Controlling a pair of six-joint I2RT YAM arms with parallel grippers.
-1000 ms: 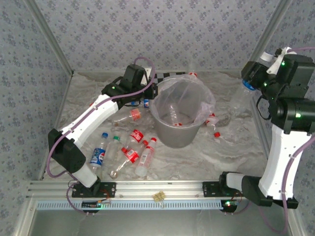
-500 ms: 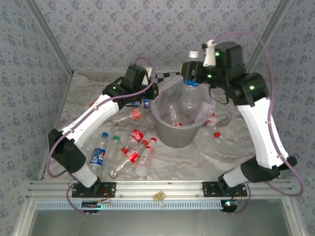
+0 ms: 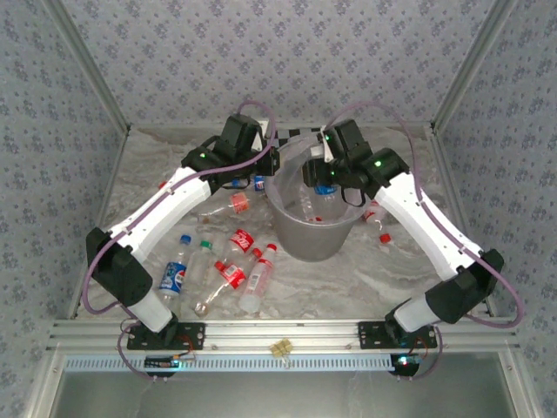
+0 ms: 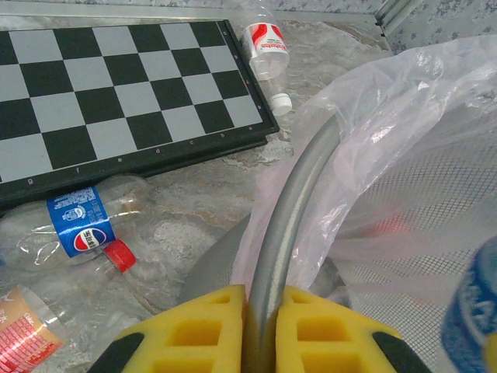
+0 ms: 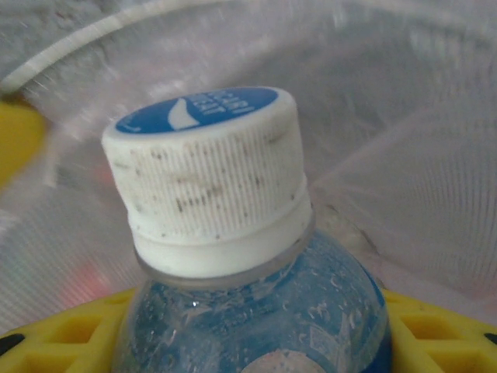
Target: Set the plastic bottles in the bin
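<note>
**Left gripper** [image 3: 264,165] — clamped shut on the rim of the round grey bin [image 3: 315,237], which is lined with a clear crinkly plastic bag. The grip sits on the bin's far-left edge. The left wrist view shows the yellow pads [image 4: 198,326] pressed against the grey rim, one on each side.

**Right gripper** [image 3: 324,181] — closed on a small clear plastic bottle with a blue label [image 5: 256,311] and a white ribbed cap with a blue top. A yellow pad shows at either side of its shoulder. The held bottle hangs over the bin's opening, inside the ring of the bag.

**Inside the bin:** another clear bottle [image 3: 306,205] lies near the bottom.

**Outside the bin, on the marbled white table** [image 3: 348,279]:
- Several bottles with red and blue labels [image 3: 228,261] lie clustered to the bin's near-left.
- A red-capped bottle lies just right of the bin.
- A blue-labelled bottle [image 4: 78,229] lies between the bin and the black-and-white checkerboard [image 4: 116,93].
- A red-and-white-labelled bottle [image 4: 264,47] lies beyond the bin, at the board's corner.
</note>
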